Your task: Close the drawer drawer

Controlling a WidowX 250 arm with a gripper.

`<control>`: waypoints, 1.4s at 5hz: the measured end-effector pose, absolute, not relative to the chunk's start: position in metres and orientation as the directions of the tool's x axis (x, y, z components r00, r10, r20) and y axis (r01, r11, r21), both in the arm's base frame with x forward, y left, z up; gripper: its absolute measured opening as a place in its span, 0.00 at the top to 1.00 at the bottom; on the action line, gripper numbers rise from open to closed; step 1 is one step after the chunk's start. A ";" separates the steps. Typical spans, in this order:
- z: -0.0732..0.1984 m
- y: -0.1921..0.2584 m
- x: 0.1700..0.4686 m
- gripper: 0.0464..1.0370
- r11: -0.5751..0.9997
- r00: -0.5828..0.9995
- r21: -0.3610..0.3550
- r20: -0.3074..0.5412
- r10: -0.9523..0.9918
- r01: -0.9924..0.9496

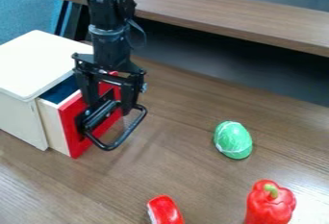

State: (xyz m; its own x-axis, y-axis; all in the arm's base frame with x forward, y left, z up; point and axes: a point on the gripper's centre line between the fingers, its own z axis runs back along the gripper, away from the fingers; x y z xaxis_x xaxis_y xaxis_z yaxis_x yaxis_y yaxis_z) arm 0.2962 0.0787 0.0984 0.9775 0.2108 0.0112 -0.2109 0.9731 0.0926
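Hanging over the brown table (177, 165) near a wooden ledge (225, 14), the end effector (113, 108) gapes

Passage between handle (131, 130) and green toy (233, 140)

The arm (108, 34) is cut off at the top, and the box (40, 57) at the left. The gripper (110, 110) hides some of the drawer (74, 140). The bottom edge cuts off the pepper (270, 207) and a red thing (166, 210).
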 end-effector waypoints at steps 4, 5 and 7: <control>0.091 0.094 0.295 0.04 0.935 0.983 0.307 0.018 0.184 -0.180; 0.089 0.094 0.295 0.04 0.927 0.984 0.333 0.008 0.180 -0.172; 0.084 0.116 0.283 0.04 0.910 0.969 0.344 -0.006 0.248 -0.231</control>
State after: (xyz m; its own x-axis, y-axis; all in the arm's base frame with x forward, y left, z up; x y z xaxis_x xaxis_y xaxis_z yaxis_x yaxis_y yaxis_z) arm 0.2829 0.1165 0.0843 0.9689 0.2476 -0.0057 -0.2306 0.9103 0.3438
